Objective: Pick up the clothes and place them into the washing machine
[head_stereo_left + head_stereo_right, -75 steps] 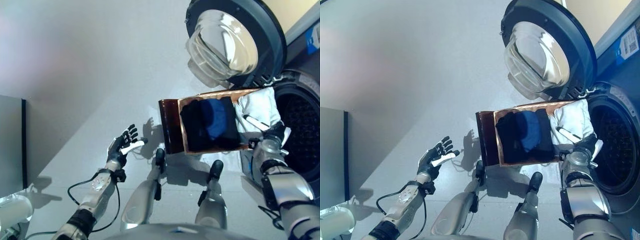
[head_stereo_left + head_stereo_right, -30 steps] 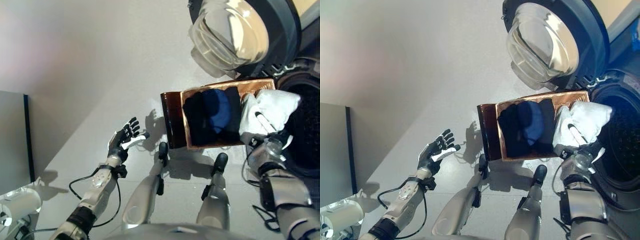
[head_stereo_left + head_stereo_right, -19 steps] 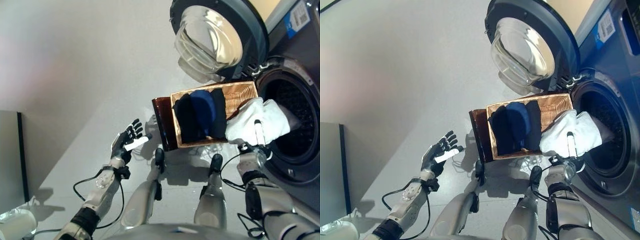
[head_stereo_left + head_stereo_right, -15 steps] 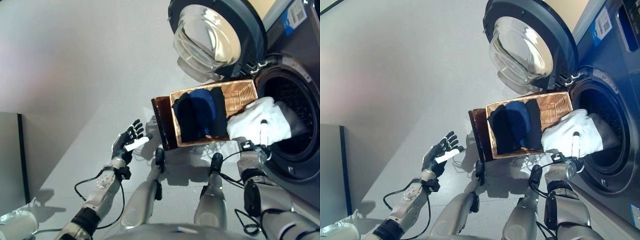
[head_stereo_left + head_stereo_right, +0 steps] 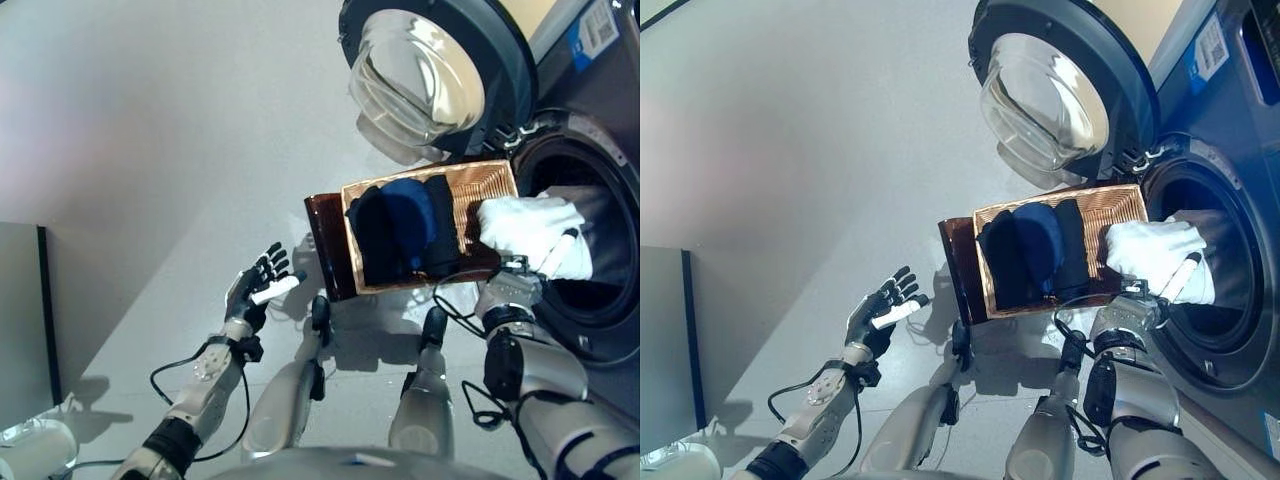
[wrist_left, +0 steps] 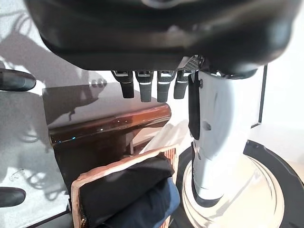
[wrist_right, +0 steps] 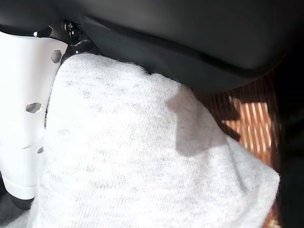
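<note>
White garment (image 5: 1155, 255): bunched, held at the mouth of the washing machine drum (image 5: 1220, 290), part of it over the opening's rim, part overlapping the near end of the basket. Fabric light grey-white, fleecy in the right wrist view (image 7: 142, 161).

Right robot hand (image 5: 1188, 272): under and behind the white garment, white-covered thumb lying across the cloth; right wrist view shows the thumb pressed against the fabric, so the robot hand is clamped on the garment. Fingers mostly buried in cloth.

Wicker basket (image 5: 1110, 210): tan woven, upright on a dark brown box (image 5: 962, 265), its open face toward the camera, just beside the drum opening. Inside it: dark clothes (image 5: 1005, 260), black pieces with a blue piece (image 5: 1042, 240) between them, filling the end away from the machine. The woven bottom shows bare at the machine end.

Washer door (image 5: 1060, 95): swung fully open, round glass bowl facing out, above the basket.

Left robot hand (image 5: 880, 312): well apart from the basket, over the grey floor (image 5: 790, 150), fingers spread and straight, holding nothing. Left wrist view confirms fingertips (image 6: 145, 90) extended, basket and box beyond them.
</note>
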